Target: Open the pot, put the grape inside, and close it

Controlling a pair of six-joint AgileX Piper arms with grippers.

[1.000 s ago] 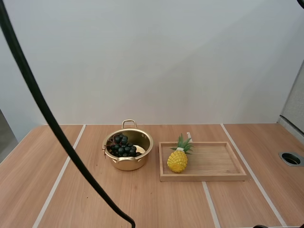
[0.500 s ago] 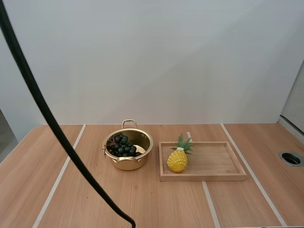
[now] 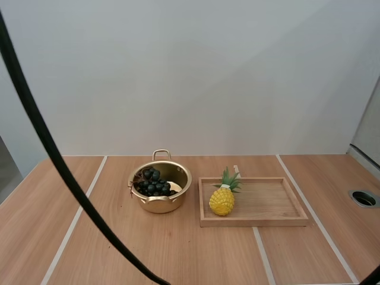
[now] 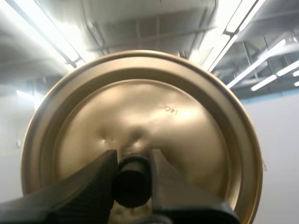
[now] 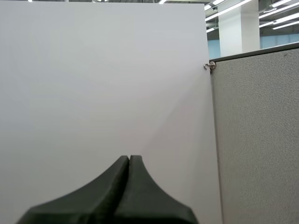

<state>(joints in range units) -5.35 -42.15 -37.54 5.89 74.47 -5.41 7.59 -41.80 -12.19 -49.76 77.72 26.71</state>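
Observation:
A gold pot (image 3: 160,187) stands uncovered on the wooden table, left of the tray, with a dark bunch of grapes (image 3: 152,181) lying inside it. In the left wrist view my left gripper (image 4: 132,175) is shut on the black knob (image 4: 132,183) of the gold pot lid (image 4: 187,126), whose round top faces the camera. In the right wrist view my right gripper (image 5: 129,159) is shut on nothing, its fingers lying together as one dark wedge before a white wall.
A wooden tray (image 3: 267,202) lies right of the pot with a yellow pineapple (image 3: 222,198) at its left end. A round hole (image 3: 363,198) sits in the table near the right edge.

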